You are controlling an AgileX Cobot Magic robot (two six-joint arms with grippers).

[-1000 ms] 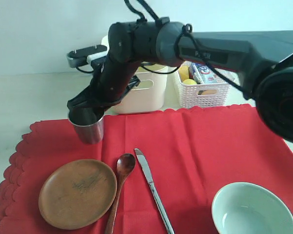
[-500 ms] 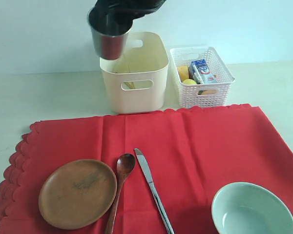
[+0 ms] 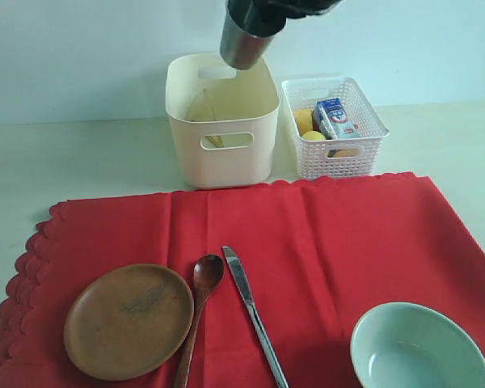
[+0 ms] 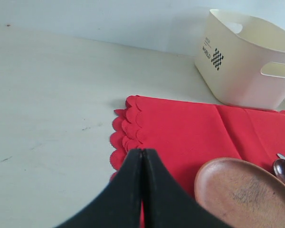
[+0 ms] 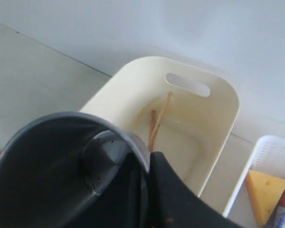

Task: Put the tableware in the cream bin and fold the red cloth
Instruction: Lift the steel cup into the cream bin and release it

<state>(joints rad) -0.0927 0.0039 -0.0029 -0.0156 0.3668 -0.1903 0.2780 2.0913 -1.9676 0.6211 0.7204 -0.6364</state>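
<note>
My right gripper (image 5: 149,164) is shut on the rim of the steel cup (image 3: 244,44), which hangs high above the far side of the cream bin (image 3: 221,121). Wooden chopsticks (image 5: 157,118) lie inside that bin. On the red cloth (image 3: 323,242) lie the round wooden plate (image 3: 128,319), the wooden spoon (image 3: 200,299), the silver knife (image 3: 250,311) and the pale bowl (image 3: 420,347). My left gripper (image 4: 142,154) is shut and empty, held still short of the cloth's scalloped left side.
A white lattice basket (image 3: 333,125) with a milk carton, lemon and cheese stands right of the cream bin. Bare pale table (image 3: 73,162) lies left of the bin and beyond the cloth.
The right gripper lifted the steel cup off the cloth's left side, then carried it up and rightward over the cream bin. The arm has left most of the exterior view.
</note>
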